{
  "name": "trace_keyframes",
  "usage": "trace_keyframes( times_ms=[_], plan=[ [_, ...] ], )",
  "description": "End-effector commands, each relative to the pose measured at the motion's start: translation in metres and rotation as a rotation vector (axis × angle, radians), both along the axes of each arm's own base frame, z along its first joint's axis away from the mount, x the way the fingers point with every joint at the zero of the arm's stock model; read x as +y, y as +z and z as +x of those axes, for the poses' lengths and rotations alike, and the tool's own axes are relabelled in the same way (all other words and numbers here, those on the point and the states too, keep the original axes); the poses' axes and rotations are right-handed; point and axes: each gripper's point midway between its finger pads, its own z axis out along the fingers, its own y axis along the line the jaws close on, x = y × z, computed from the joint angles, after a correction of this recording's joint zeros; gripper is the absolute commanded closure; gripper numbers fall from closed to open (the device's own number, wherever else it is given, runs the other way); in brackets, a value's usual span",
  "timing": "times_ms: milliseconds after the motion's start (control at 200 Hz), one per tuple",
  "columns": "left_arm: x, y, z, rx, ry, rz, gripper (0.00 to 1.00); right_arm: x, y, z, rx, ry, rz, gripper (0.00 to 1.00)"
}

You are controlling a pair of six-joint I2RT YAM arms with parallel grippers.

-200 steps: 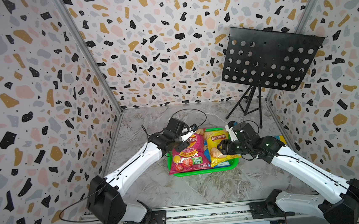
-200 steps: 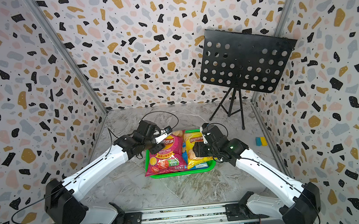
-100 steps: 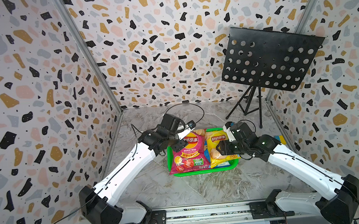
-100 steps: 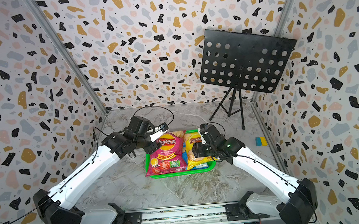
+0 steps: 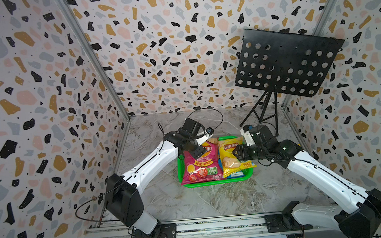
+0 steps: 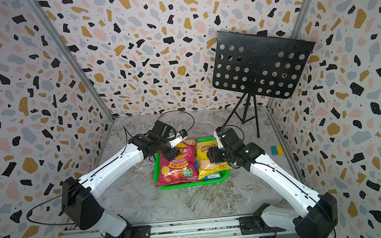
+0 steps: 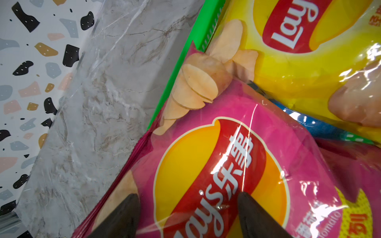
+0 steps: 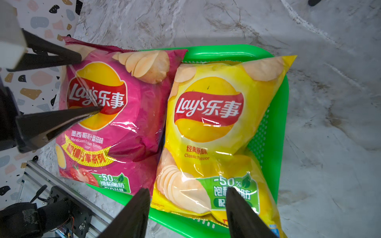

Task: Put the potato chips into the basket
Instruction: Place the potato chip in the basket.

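Note:
The green basket (image 5: 213,183) (image 6: 190,185) sits mid-table. A large magenta-pink bag of potato chips (image 5: 199,167) (image 6: 177,169) lies face up in its left half, overhanging the rim. A yellow bag (image 5: 231,158) (image 8: 216,123) lies beside it on the right. A blue bag (image 7: 321,127) peeks out beneath them. My left gripper (image 7: 188,195) (image 8: 89,82) is open, its fingers straddling the magenta bag's (image 7: 226,164) logo end. My right gripper (image 8: 187,190) (image 5: 237,154) hangs open above the yellow bag's lower end, holding nothing.
A black perforated music stand (image 6: 259,65) on a tripod stands at the back right. A small blue-and-yellow block (image 6: 276,150) lies by the right wall. Patterned walls close in three sides, and a metal rail (image 5: 205,227) runs along the front.
The left gripper's jaws have spread wider over the magenta bag, which now lies flatter in the basket. The right arm has barely moved.

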Motion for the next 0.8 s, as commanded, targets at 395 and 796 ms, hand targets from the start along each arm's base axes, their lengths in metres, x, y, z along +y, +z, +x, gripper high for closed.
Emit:
trace_keyframes(
  times_ms=[395,796],
  plan=[
    [0.03,-0.013,-0.012,-0.033,0.064,0.071,0.22,-0.012,0.025,0.005,-0.044,-0.022,0.003,0.34],
    [0.059,0.09,-0.006,-0.118,0.185,-0.163,0.0,-0.084,0.064,0.028,-0.379,-0.242,-0.247,0.14]
  ],
)
